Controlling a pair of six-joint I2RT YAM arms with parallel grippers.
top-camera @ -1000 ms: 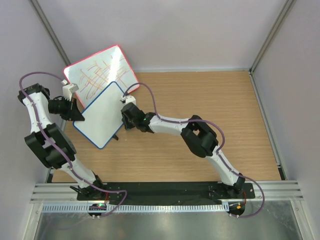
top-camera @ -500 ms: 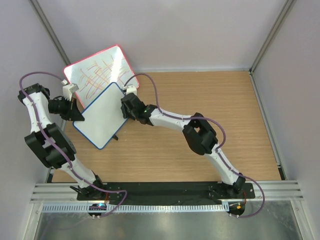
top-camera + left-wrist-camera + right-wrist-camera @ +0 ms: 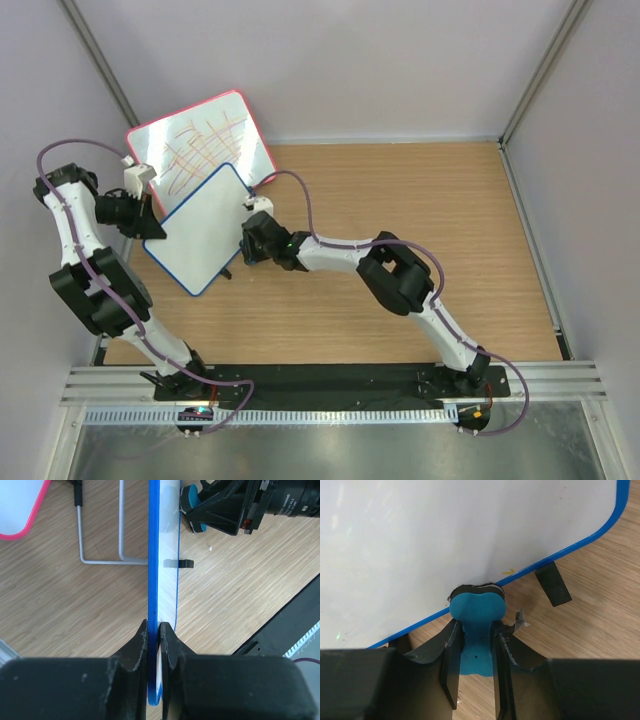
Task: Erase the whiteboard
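The whiteboard point(image 3: 200, 232) occupies the left-centre of the top view. It is turned so that one corner points toward the upper part of the frame, and that corner overlaps the lower edge of a larger red-framed board point(image 3: 200, 140) in the upper left. The left hand point(image 3: 153, 628) is closed on the left edge of the whiteboard. In the left wrist view the board appears edge-on, running vertically through the frame, with one finger pressed against each face of the blue frame. A grey wire stand point(image 3: 100, 561) lies on the bench point(image 3: 420, 190) just beside the board, on the left of that view. The right hand point(image 3: 475, 630) is at the board's right side in the top view, and its fingers are clamped on the stem of a blue eraser point(image 3: 477, 611). In the right wrist view the dark pad of the eraser sits at the lower blue edge of the board, in the centre of the frame. It appears to touch the frame, although the exact contact line is hidden by the pad. The white surface above it looks almost clean. A small black foot point(image 3: 553, 584) projects below the frame, at the right of that view.
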